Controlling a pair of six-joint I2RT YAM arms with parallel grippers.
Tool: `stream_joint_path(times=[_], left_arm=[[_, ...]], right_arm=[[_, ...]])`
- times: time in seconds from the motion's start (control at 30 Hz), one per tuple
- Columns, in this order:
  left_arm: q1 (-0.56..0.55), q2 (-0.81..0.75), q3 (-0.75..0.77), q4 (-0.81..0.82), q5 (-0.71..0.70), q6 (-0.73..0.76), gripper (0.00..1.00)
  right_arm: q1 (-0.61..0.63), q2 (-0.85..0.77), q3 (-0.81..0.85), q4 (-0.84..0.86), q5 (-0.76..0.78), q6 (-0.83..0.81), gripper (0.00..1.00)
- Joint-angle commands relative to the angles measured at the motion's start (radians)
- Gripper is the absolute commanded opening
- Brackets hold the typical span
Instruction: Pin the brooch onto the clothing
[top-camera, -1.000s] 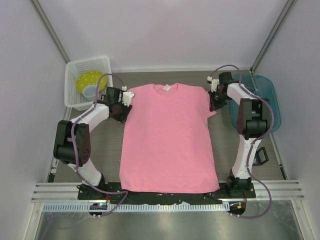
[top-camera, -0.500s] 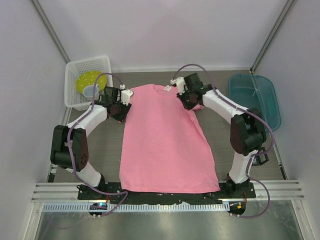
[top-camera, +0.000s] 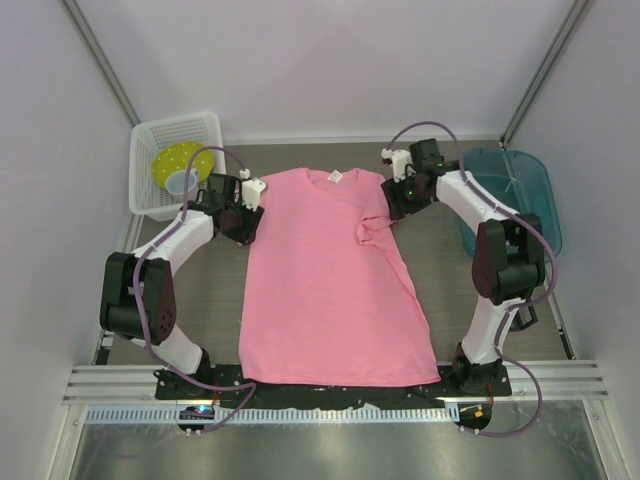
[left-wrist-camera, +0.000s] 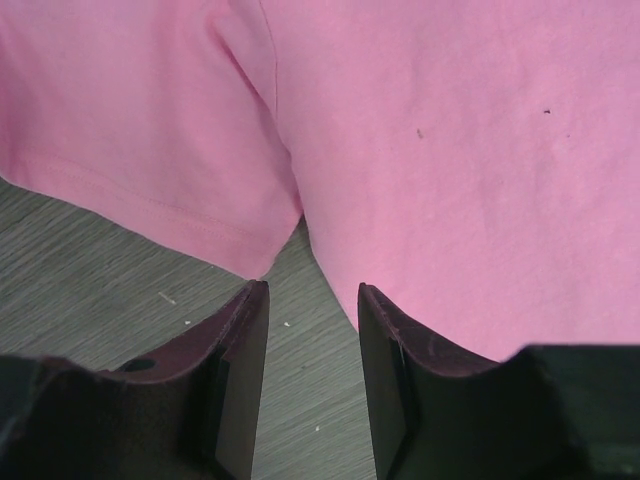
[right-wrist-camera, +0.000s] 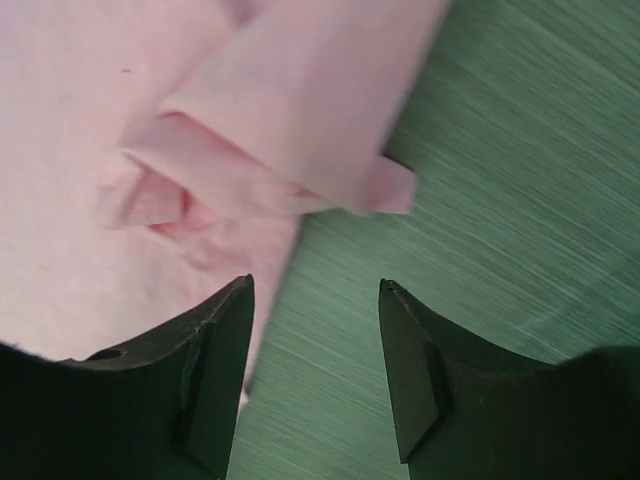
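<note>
The clothing (top-camera: 330, 290), a pink T-shirt, lies flat in the middle of the table with its collar at the far side. Its right sleeve (top-camera: 374, 228) is folded inward and crumpled on the chest, and the right wrist view shows that fold (right-wrist-camera: 300, 130). My right gripper (top-camera: 398, 205) hovers just right of the fold, open and empty over bare table (right-wrist-camera: 315, 285). My left gripper (top-camera: 240, 222) sits at the left sleeve's armpit, open with only table between its fingers (left-wrist-camera: 312, 290); pink cloth (left-wrist-camera: 450, 150) lies just beyond. The brooch is out of view.
A white basket (top-camera: 137, 170) holding a yellow bowl (top-camera: 180, 165) stands at the far left. A teal bin (top-camera: 520, 185) stands at the far right beside the right arm. Grey walls close in on both sides, and a metal rail runs along the near edge.
My right gripper, shut at the right sleeve a second ago, swept left over the chest with it, then opened and drew back right, leaving the sleeve folded inward. The left arm has not moved.
</note>
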Motion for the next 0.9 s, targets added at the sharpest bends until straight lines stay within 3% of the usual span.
stream_joint_path(times=[0.0, 0.13, 0.4, 0.87], left_arm=[[0.001, -0.045, 0.018, -0.001, 0.044, -0.020, 0.45], [0.001, -0.040, 0.024, -0.007, 0.052, -0.019, 0.45], [0.001, -0.038, 0.030, -0.017, 0.063, -0.022, 0.45], [0.001, -0.025, 0.041, -0.020, 0.067, -0.013, 0.46]], right_arm=[[-0.110, -0.031, 0.057, -0.027, -0.123, -0.041, 0.62], [-0.135, 0.018, 0.069, -0.037, -0.134, -0.103, 0.61], [-0.146, 0.142, 0.118, -0.012, -0.166, -0.062, 0.52], [-0.147, 0.225, 0.136, 0.049, -0.111, -0.040, 0.47]])
